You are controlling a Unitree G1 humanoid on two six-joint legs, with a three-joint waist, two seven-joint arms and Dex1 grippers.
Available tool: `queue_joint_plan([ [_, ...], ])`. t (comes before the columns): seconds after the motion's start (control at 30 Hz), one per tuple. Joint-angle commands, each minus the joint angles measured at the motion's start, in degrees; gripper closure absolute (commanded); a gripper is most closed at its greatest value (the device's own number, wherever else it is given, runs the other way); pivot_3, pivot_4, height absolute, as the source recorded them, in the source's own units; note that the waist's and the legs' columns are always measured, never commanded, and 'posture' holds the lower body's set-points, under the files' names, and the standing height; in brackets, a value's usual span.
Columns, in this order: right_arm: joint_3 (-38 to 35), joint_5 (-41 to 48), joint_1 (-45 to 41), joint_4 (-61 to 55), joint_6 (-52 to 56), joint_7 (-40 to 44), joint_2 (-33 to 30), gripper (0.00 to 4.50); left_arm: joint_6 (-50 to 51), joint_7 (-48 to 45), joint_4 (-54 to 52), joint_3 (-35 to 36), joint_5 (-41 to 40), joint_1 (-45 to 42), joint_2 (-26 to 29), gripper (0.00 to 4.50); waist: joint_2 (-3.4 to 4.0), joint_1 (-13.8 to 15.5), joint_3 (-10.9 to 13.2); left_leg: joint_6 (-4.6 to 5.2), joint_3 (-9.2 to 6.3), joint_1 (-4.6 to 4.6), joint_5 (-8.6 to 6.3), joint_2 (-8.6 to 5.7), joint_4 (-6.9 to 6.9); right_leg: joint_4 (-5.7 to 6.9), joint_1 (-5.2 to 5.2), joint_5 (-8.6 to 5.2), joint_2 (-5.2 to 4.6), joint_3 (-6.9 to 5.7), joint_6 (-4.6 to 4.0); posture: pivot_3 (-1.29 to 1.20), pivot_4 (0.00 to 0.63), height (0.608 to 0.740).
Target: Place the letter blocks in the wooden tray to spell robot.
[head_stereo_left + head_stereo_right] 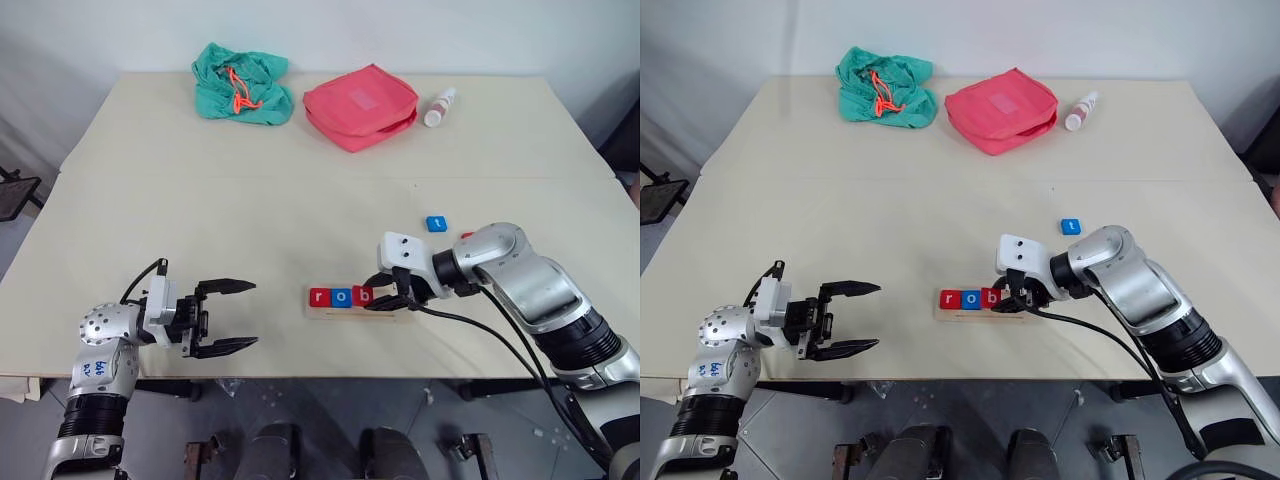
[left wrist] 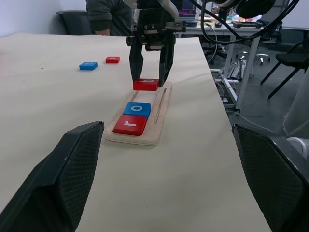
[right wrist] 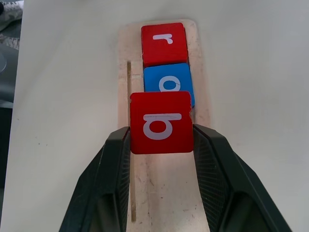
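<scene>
Table [image 1: 200,200]: red pouch [image 1: 360,105] at 12 o'clock. Right gripper [image 3: 161,145] clamps red b tile [image 3: 161,122] over tray [image 1: 395,313], next to blue o [image 3: 168,83] and red r [image 3: 163,42]. Left gripper [image 1: 228,317] wide, empty, at 8 o'clock. Blue t tile [image 1: 435,223] loose, 1 o'clock of tray.

The long pale wooden tray [image 1: 358,305] sits near the front edge of the beige table [image 1: 250,200]. Its right half is blocked by the right gripper [image 3: 161,140], clamped on a red "b" tile [image 3: 161,122]. Beyond the tray, past its right end, lies a loose blue square tile [image 1: 435,223]. Left of the tray the tabletop is bare up to the left gripper [image 1: 240,315], jaws apart.
</scene>
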Motion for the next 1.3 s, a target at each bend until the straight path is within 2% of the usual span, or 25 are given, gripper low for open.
queue_joint_plan([
  [0.03, 0.2, -0.9, -1.7, 0.9, -1.5, 0.1, 0.6, 3.04, -0.8, -0.2, -1.5, 1.9, -1.3, 0.9, 1.0, 0.0, 0.0, 0.0, 0.0, 0.0, 0.01, 0.0, 0.0, 0.0, 0.0, 0.0, -0.01, 0.0, 0.0, 0.0, 0.0, 0.0, 0.15, 0.74],
  [0.27, 1.1, -2.5, -2.3, 3.8, -3.7, 0.5, 1.1, 3.04, -0.7, 0.6, -2.6, 2.3, -1.1, 1.6, 0.7, 0.0, 0.0, 0.1, 0.0, 0.0, 0.02, 0.0, 0.0, 0.0, 0.0, 0.01, -0.02, 0.0, -0.01, 0.0, 0.0, 0.0, 0.15, 0.74],
  [0.53, -0.5, -1.0, -1.7, 0.0, -1.3, 1.7, 0.2, 0.2, -0.7, 1.3, -2.6, 2.0, -0.8, 1.5, 0.4, 0.0, 0.0, 0.0, 0.0, 0.0, 0.02, -0.01, 0.0, 0.0, -0.01, 0.01, -0.03, 0.0, 0.0, 0.0, 0.0, 0.0, 0.15, 0.74],
  [0.57, -0.9, -0.8, -1.7, -0.6, -0.9, 1.7, 0.1, 0.06, -0.8, 1.4, -2.5, 1.9, -0.8, 1.4, 0.3, 0.0, 0.0, 0.0, 0.0, 0.0, 0.02, 0.0, 0.0, 0.0, -0.01, 0.01, -0.03, 0.0, 0.0, 0.0, 0.0, 0.0, 0.15, 0.74],
  [0.87, -5.1, 1.5, 1.5, -4.1, 0.6, -0.2, -2.2, 0.06, -0.9, 1.1, -0.8, 1.2, -0.4, -0.6, -0.3, 0.0, 0.0, 0.1, 0.0, 0.0, 0.02, -0.01, 0.0, -0.02, 0.0, 0.0, -0.02, 0.0, -0.01, 0.01, 0.0, 0.0, 0.15, 0.74],
  [1.1, -17.9, 7.9, 13.6, -9.8, 0.0, -4.3, -3.8, 0.06, -1.2, 0.6, 1.3, 0.6, 0.0, -2.4, -0.7, 0.0, -0.03, 0.2, 0.0, 0.0, -0.01, -0.03, -0.01, -0.03, -0.05, 0.0, -0.02, 0.0, -0.02, -0.02, 0.0, 0.0, 0.15, 0.74],
  [1.17, -24.4, 10.7, 17.3, -9.1, -1.9, -6.7, -2.1, 0.06, -1.2, 0.5, 1.7, 0.5, 0.0, -2.7, -0.8, 0.0, -0.04, 0.3, 0.0, 0.0, 0.03, -0.03, -0.01, -0.02, -0.04, 0.0, -0.02, 0.0, -0.02, -0.01, 0.0, 0.0, 0.15, 0.74],
  [1.3, -31.2, 10.3, 23.9, -7.0, -3.9, -10.4, -3.7, 0.06, -1.2, 0.1, 2.6, 0.3, 0.0, -3.5, -0.8, 0.0, -0.04, 0.5, 0.0, 0.0, 0.03, -0.02, -0.01, -0.02, -0.02, 0.0, 0.01, 0.0, -0.02, -0.01, 0.0, 0.0, 0.15, 0.74],
])
